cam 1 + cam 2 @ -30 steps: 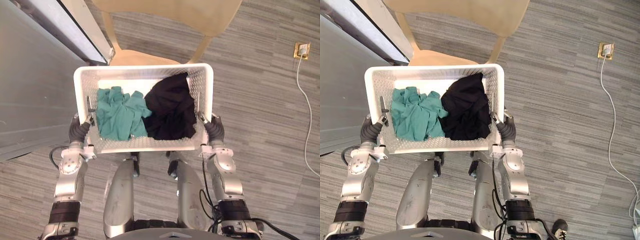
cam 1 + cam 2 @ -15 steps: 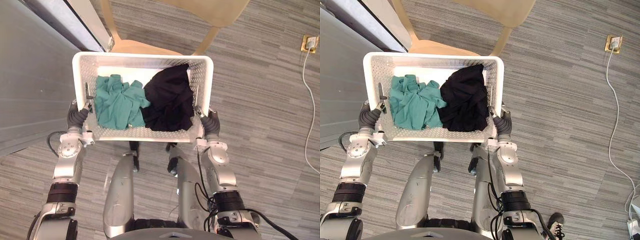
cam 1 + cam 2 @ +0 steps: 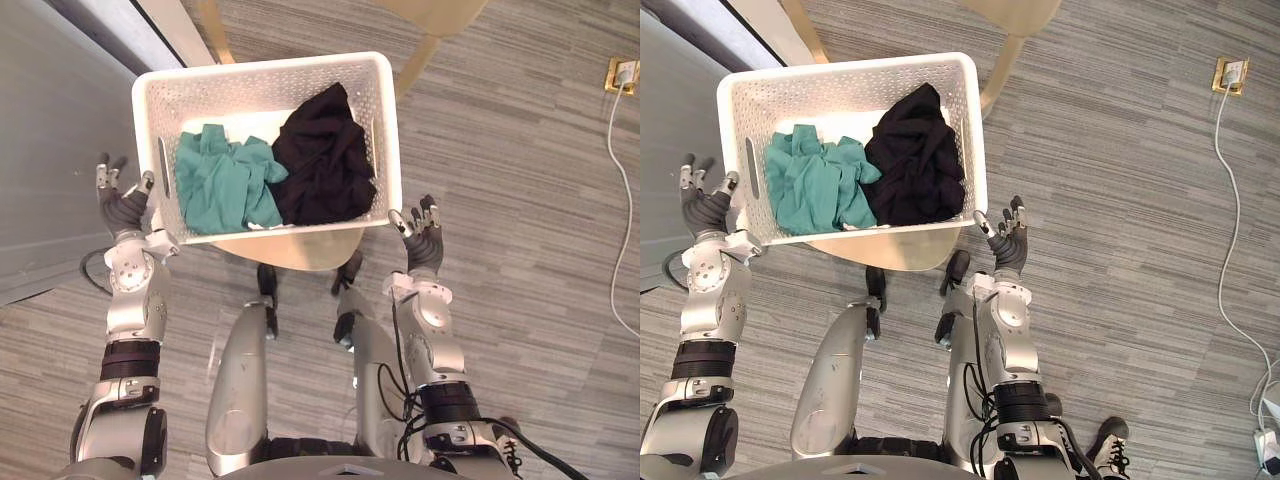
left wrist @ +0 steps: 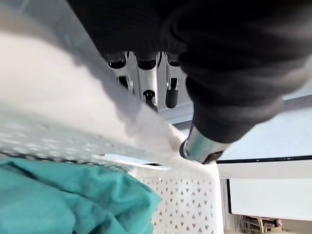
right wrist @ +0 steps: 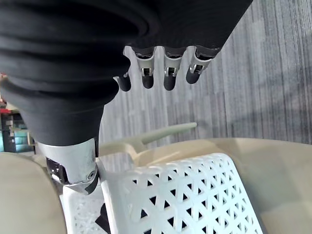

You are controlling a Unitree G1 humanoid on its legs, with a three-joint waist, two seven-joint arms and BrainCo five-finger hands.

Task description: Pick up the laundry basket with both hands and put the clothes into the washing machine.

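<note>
The white laundry basket (image 3: pixel 390 130), green and black clothes (image 3: pixel 225 185) inside, sits on a beige chair (image 3: pixel 300 252) between our left robot hand (image 3: pixel 122 208) and right robot hand (image 3: pixel 423 228), both spread wide and holding nothing, flanking its ends, we judge, after a two-handed set-down.

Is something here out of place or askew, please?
The laundry basket sits slightly askew on the chair, unheld: left hand and right hand are open beside it. Nothing is spilled.
</note>
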